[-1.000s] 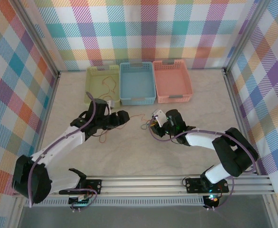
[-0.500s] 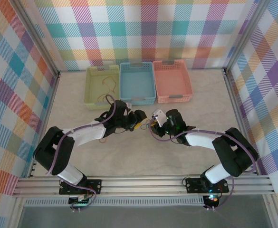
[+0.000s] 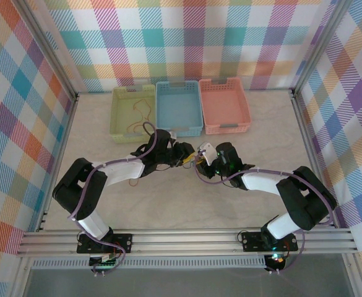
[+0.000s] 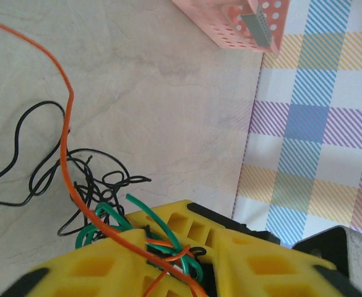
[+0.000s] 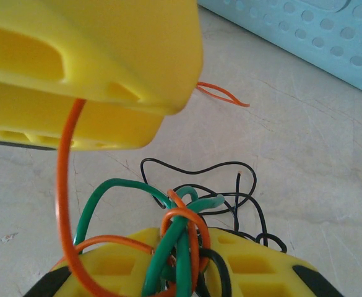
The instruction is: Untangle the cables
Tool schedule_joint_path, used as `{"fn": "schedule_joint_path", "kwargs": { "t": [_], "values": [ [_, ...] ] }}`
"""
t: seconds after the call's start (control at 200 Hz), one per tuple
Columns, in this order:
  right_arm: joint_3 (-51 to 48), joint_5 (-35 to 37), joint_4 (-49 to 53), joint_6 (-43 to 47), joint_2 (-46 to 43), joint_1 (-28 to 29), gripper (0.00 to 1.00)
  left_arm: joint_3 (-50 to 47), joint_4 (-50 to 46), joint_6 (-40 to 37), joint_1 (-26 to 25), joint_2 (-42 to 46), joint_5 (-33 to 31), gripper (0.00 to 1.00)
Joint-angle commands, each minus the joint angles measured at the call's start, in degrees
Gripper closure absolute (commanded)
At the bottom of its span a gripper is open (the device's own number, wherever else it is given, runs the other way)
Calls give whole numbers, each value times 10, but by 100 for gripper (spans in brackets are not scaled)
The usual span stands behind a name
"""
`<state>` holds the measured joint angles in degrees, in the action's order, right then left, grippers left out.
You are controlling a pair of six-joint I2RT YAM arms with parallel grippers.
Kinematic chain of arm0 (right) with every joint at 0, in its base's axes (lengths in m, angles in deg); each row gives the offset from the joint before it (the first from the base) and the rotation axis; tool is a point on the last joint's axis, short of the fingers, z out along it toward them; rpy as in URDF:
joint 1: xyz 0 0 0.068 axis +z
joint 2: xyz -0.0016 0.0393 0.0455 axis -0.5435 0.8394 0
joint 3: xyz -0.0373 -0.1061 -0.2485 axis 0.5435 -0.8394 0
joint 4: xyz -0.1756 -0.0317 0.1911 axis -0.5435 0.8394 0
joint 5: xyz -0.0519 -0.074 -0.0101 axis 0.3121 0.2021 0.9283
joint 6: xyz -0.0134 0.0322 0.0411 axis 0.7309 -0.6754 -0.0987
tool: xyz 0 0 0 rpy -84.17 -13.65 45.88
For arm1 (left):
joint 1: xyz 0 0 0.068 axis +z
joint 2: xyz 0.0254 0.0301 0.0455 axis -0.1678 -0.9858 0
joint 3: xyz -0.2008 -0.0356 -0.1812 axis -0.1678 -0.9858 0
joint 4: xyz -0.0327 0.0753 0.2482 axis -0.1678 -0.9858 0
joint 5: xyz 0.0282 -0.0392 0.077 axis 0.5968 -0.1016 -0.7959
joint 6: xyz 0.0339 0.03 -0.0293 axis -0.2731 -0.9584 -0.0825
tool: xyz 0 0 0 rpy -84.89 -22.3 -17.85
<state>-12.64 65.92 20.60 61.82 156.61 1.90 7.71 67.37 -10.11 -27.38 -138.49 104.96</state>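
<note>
Right jaws clamp the tangled cables [image 5: 184, 241] between them; left jaws are closing on the orange cable.

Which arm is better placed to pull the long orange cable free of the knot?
Probably left: the left gripper is closing on the orange cable, while the right gripper holds the knot as anchor.

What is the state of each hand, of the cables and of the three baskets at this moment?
cables, tangled in one knot, partly lying on the table.
left hand, closing on the cables.
right hand, shut on the cables.
green basket, upright, holds a loose orange cable.
blue basket, upright, open on top.
pink basket, upright, open on top.
</note>
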Motion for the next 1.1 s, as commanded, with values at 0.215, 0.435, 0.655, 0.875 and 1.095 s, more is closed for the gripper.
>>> {"fn": "schedule_joint_path", "kwargs": {
  "t": [0.215,0.435,0.655,0.875,1.095],
  "values": [
    [-4,-28,-24,2,-18,-4,75,0,61,-10,-10,0,-8,100],
    [-64,-100,-149,14,-63,-4,44,-15,26,-60,-12,78,-1,100],
    [-101,-180,-228,24,-128,-4,38,-12,-41,-99,-13,156,20,100],
    [-116,-199,-215,47,-204,-4,47,1,-95,-130,-15,209,34,100],
    [-123,-186,-191,69,-250,-4,68,16,-141,-161,-19,243,46,100]
  ]
}}
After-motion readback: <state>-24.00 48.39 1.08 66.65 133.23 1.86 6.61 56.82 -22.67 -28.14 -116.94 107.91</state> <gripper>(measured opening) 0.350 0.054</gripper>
